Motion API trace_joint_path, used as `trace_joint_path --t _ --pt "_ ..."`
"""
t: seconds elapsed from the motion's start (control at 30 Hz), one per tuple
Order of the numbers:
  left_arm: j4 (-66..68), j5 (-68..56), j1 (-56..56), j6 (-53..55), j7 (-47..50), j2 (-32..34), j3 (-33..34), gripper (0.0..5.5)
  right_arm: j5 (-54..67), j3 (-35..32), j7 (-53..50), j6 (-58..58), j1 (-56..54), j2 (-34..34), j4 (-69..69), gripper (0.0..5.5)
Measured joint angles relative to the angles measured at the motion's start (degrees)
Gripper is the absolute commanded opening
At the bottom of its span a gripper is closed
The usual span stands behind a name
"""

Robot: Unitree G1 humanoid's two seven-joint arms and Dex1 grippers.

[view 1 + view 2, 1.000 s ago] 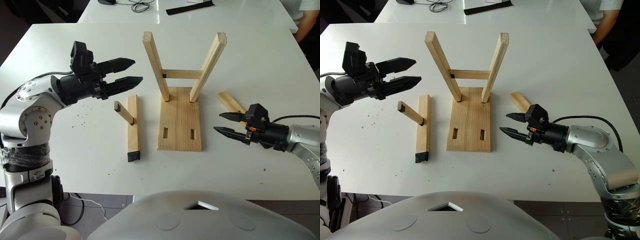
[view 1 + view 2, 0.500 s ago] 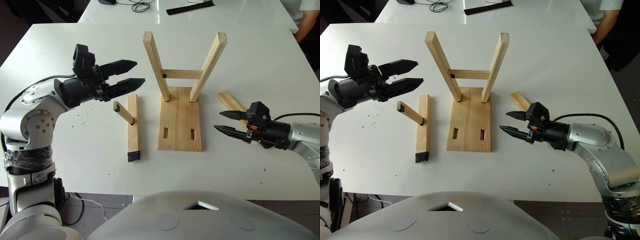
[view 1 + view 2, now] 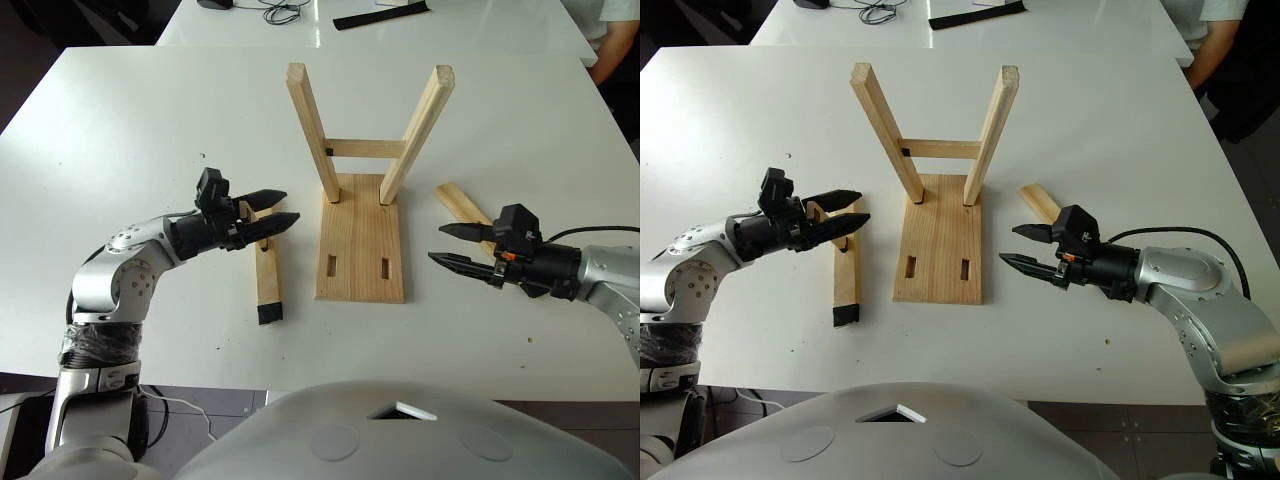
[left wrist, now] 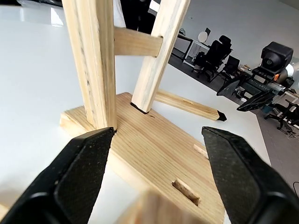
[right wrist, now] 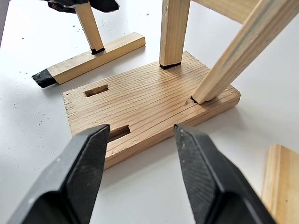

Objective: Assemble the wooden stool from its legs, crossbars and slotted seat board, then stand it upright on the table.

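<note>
Hovering low with fingers spread, the left claw [image 3: 290, 205] brackets the short crossbar [image 3: 252, 232] of the loose leg [image 3: 266, 270] lying mid-desk, seemingly to carry it to the empty slots [image 3: 331, 265] in the seat board [image 3: 358, 225], while the right claw [image 3: 436, 244], also open, hangs just beside the board, likely to steady it.

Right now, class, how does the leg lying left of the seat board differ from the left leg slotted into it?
The loose leg lies flat on the table; the slotted leg stands in the seat board, leaning outward. The loose leg's crossbar ends free by the open left gripper; the slotted leg's crossbar joins a second leg. Both are pale wood.
</note>
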Motion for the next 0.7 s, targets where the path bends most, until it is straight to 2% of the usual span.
trace_joint_path --t 0.4,0.7 --pt "-8.7 -9.2 -6.5 6.2 3.5 0.6 5.8 3.50 0.1 0.0 -1.2 0.4 0.5 0.4 -1.0 2.54" --pt "-9.7 -9.5 -7.5 7.3 4.7 0.6 6.1 3.50 0.1 0.0 -1.5 0.5 -0.3 0.4 -1.2 2.54"
